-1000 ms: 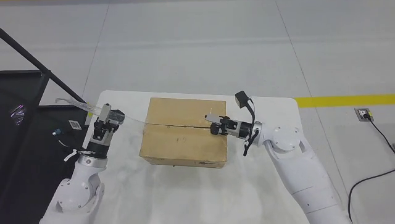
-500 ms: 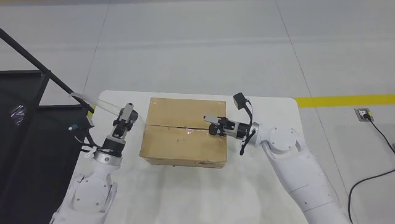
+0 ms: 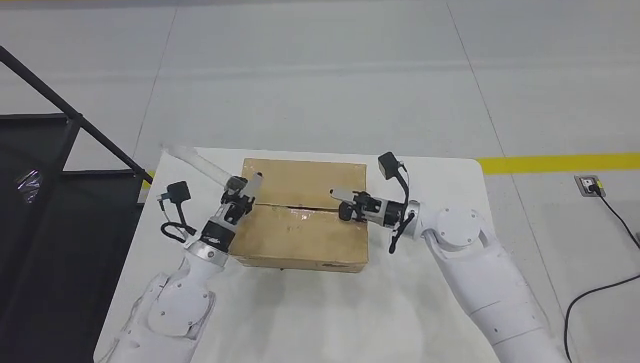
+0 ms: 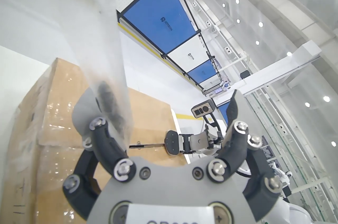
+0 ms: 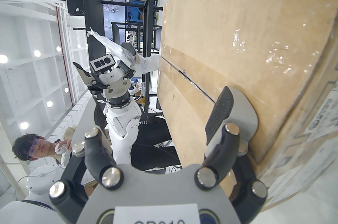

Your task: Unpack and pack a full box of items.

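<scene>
The left gripper [image 3: 240,195] has swung in from the left edge of the white table [image 3: 430,303] to the left side of the cardboard box [image 3: 300,238]. Its fingers are spread, and a crinkled clear tape strip [image 3: 198,165] clings to one finger and trails outward. The right gripper [image 3: 343,205] stays over the right end of the seam, fingers apart, holding nothing. The brown rectangular box sits mid-table, flaps shut, with glossy tape patches on top.
</scene>
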